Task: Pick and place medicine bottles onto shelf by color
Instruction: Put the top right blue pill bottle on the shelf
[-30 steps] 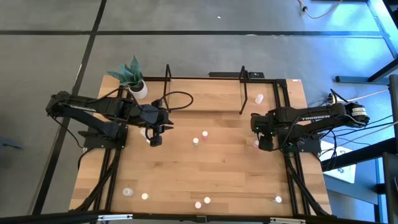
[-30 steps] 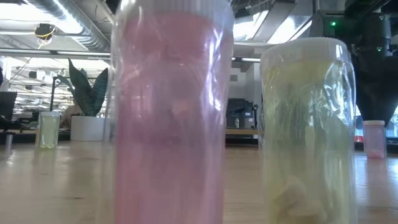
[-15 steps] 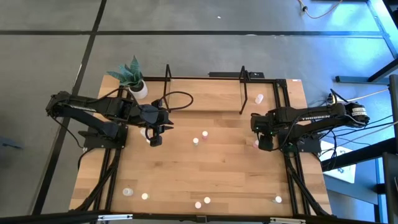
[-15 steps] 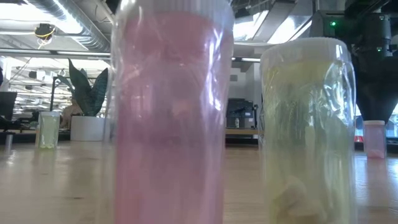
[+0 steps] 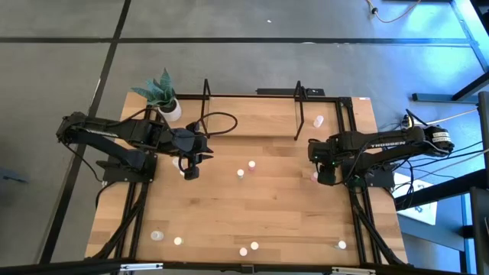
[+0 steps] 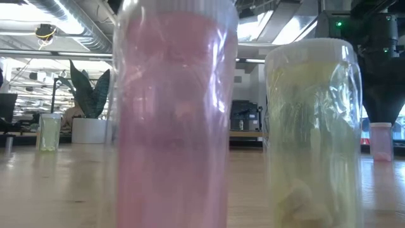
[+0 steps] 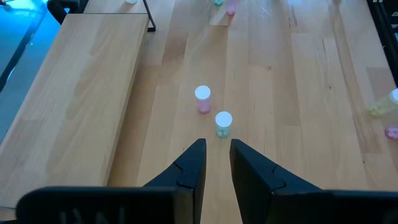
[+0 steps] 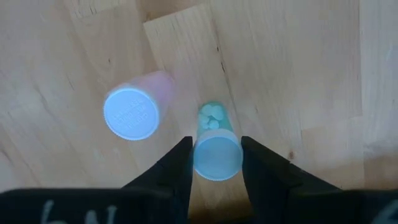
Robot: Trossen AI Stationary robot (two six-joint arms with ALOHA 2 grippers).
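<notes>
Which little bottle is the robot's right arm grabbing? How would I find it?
Find the right arm at the table's right edge and follow it to its right gripper. Between its two dark fingers stands a greenish bottle with small tablets inside. A pink bottle stands next to it, apart from the fingers.

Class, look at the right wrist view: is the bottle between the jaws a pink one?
No. The bottle between the jaws is greenish; the pink bottle stands beside it, outside the jaws.

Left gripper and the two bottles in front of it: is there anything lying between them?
No. In the left wrist view, only bare wooden tabletop lies between the left gripper and the green bottle; the pink bottle stands just beyond.
</notes>
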